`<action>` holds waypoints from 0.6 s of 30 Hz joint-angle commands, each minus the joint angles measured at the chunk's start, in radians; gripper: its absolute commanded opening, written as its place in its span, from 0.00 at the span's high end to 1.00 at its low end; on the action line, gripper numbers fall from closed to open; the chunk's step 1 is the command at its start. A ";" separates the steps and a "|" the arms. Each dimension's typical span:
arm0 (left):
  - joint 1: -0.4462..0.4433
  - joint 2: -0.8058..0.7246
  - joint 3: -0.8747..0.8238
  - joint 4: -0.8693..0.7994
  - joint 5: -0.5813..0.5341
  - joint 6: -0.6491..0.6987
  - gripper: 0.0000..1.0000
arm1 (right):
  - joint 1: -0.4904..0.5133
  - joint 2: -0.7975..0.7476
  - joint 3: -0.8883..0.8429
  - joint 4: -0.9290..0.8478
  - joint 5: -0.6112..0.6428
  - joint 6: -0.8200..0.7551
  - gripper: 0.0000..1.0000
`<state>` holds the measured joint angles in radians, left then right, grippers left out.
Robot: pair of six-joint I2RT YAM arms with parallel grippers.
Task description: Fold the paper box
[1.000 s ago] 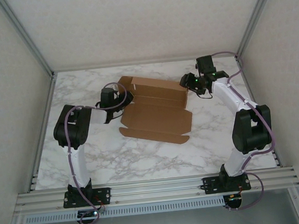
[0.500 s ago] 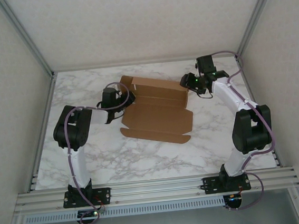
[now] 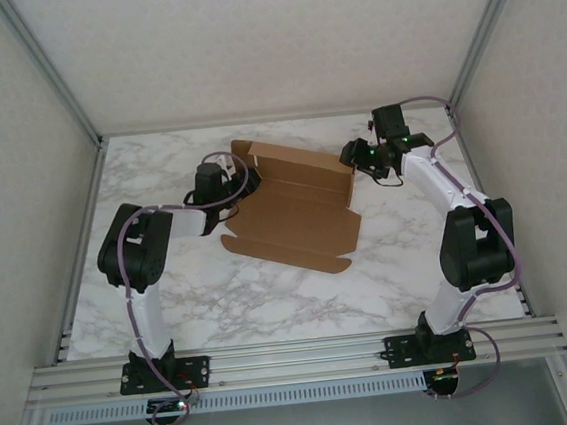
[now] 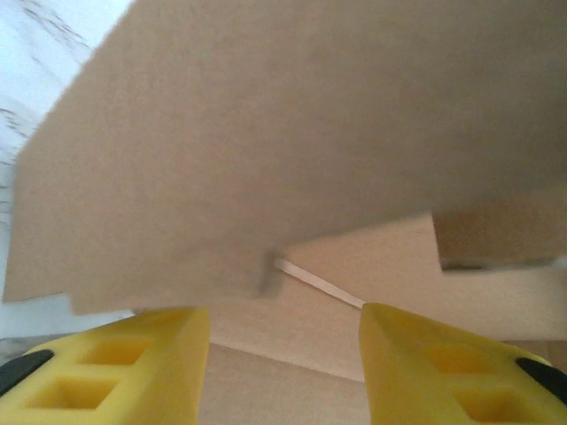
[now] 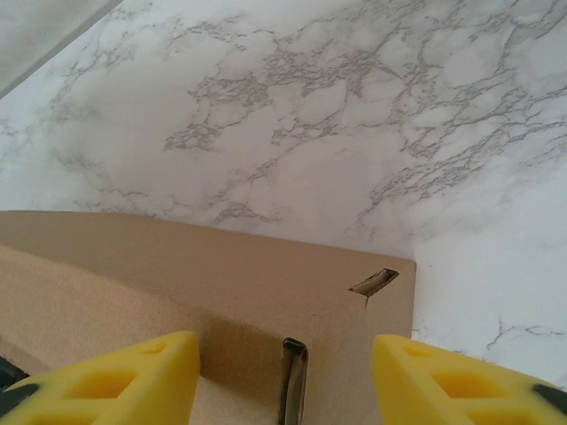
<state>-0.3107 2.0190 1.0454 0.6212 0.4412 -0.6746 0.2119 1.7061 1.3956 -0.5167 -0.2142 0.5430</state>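
Note:
The paper box (image 3: 293, 207) is a brown cardboard sheet in the middle of the marble table, its far wall raised and a wide panel lying flat toward the front. My left gripper (image 3: 228, 183) is at the box's left end. In the left wrist view a raised flap (image 4: 266, 150) looms close above the open yellow fingers (image 4: 133, 363) of my left gripper (image 4: 283, 354), with nothing clamped between them. My right gripper (image 3: 354, 157) is at the box's far right corner. Its open yellow fingers (image 5: 443, 376) straddle the folded corner (image 5: 372, 292) of the box, and my right gripper (image 5: 288, 372) holds nothing.
Marble table (image 3: 271, 294) with bare surface in front of the box and to both sides. Metal frame posts (image 3: 49, 74) and white walls bound the far and side edges. A rail (image 3: 297, 357) runs along the near edge by the arm bases.
The left gripper has moved slightly away and up along the box's left end, and the box's left side and front panel shifted a little left. The right arm stayed put.

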 commanded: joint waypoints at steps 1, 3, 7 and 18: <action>-0.020 0.052 0.028 0.030 0.065 -0.025 0.52 | 0.006 0.024 0.026 -0.044 -0.025 -0.013 0.46; -0.021 0.066 0.030 0.042 0.079 -0.038 0.52 | 0.006 0.028 0.027 -0.046 -0.030 -0.013 0.46; -0.027 0.080 0.040 0.037 0.080 -0.043 0.51 | 0.006 0.032 0.025 -0.045 -0.033 -0.015 0.46; 0.051 -0.173 -0.176 0.074 -0.099 -0.058 0.50 | 0.007 0.021 0.027 -0.067 0.018 -0.036 0.46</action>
<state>-0.3054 1.9633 0.9283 0.6407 0.4263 -0.7113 0.2119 1.7168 1.4082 -0.5270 -0.2287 0.5320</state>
